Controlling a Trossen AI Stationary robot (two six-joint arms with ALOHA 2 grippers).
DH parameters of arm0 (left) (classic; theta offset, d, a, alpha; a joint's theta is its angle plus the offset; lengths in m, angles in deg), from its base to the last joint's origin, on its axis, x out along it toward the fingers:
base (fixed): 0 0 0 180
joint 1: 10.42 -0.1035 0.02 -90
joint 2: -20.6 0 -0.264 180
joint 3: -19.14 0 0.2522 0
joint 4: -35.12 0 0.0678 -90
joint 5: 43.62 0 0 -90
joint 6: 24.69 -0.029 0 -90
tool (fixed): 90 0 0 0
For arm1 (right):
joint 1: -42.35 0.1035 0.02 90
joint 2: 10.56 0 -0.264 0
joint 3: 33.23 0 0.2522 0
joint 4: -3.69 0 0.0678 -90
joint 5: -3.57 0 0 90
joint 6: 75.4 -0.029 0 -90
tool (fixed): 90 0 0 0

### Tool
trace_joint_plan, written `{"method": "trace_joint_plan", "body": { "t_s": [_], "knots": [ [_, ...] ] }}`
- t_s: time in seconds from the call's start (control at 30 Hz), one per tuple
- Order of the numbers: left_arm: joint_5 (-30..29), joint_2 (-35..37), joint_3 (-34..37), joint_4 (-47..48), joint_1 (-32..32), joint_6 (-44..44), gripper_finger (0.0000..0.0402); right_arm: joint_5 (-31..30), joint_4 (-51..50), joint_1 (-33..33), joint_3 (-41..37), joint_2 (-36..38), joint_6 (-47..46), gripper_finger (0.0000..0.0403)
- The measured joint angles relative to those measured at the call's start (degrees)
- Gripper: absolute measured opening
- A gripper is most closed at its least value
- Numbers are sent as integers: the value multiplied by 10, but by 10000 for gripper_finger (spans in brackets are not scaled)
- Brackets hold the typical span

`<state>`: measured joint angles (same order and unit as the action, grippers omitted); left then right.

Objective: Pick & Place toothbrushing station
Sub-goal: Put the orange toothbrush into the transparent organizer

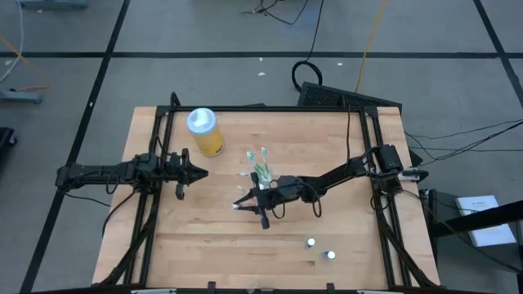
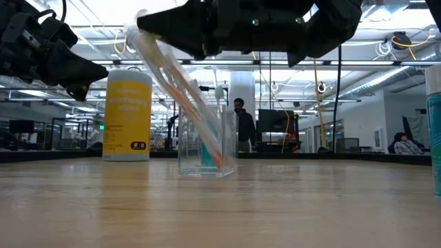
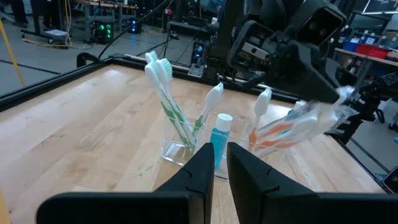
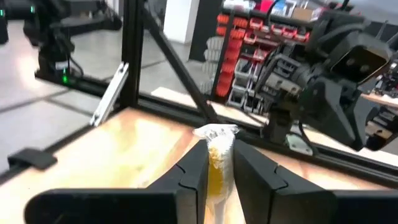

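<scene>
A small clear cup (image 1: 263,173) stands upright on its base at the table's middle. In the left wrist view the cup (image 3: 186,149) holds green and white toothbrushes (image 3: 171,99) and a teal white-capped tube (image 3: 221,134). My right gripper (image 1: 239,204) is just on the near side of the cup, shut on a clear-wrapped pack of orange toothbrushes (image 2: 179,83). My left gripper (image 1: 203,172) is shut and empty, left of the cup and pointing at it. My right gripper pinches the wrapped pack's upper end (image 4: 216,142) between its two fingers, which come about level from the table's right side. The pack slants down from the fingers, and its lower end (image 2: 215,157) sits inside the clear cup.
A yellow bottle with a pale blue lid (image 1: 204,131) stands far-left of the cup. Two more small white-capped tubes (image 1: 311,242) (image 1: 330,255) stand near the front right. One of them shows at the low view's right edge (image 2: 434,131). A black frame rims the table.
</scene>
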<state>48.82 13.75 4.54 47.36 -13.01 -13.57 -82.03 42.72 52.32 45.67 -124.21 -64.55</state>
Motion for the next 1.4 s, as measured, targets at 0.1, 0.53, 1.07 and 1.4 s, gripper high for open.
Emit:
{"method": "trace_joint_plan", "body": {
  "t_s": [0.1,0.53,1.07,1.4],
  "knots": [
    [0,0,0,0,0,0,49,0,-19,-3,0,0,9,59],
    [0,0,0,0,0,0,49,0,-65,-17,0,1,34,59],
    [0,0,0,0,0,0,49,-1,-55,-16,0,0,36,59],
    [0,0,0,0,0,0,49,-21,-32,-15,0,0,33,59]
  ]
}}
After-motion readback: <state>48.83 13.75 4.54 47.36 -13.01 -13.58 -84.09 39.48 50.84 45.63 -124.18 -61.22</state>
